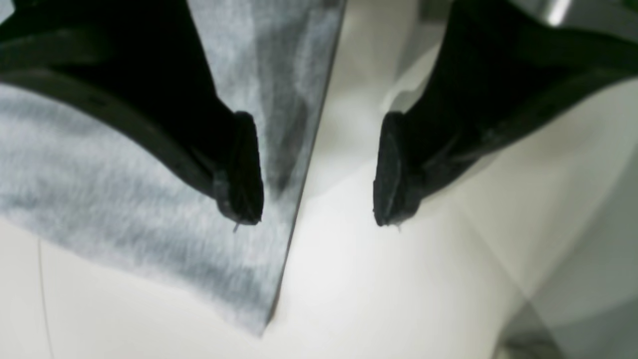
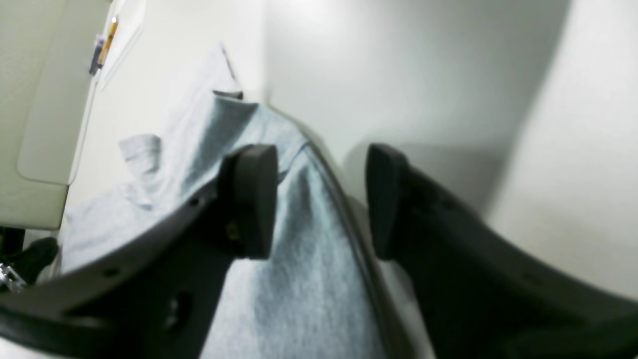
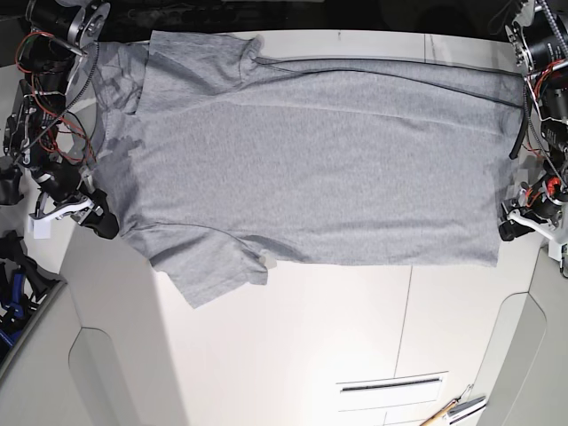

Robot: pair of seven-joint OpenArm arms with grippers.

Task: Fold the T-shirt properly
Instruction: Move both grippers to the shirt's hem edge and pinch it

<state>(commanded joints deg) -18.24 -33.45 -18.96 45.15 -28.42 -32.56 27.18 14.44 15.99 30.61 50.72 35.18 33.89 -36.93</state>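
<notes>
Grippers wide apart, left gripper (image 1: 318, 169) and right gripper (image 2: 321, 202) straddle T-shirt (image 3: 311, 160) edges w/ nothing held; we risk pinching one layer, prob. dragging it off worktop (image 3: 355, 337).

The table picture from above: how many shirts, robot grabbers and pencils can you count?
T-shirt: 1
Robot grippers: 2, the left gripper and the right gripper
Pencil: 1
Total: 4

Soft, matt heather-grey knit cloth across the T-shirt (image 3: 311, 169), faintly fuzzy up close. Smooth, slightly glossy white table (image 3: 355, 319). Matt black plastic fingers (image 1: 244, 169) on the left gripper (image 1: 319, 172), rubbery-looking pads.
</notes>
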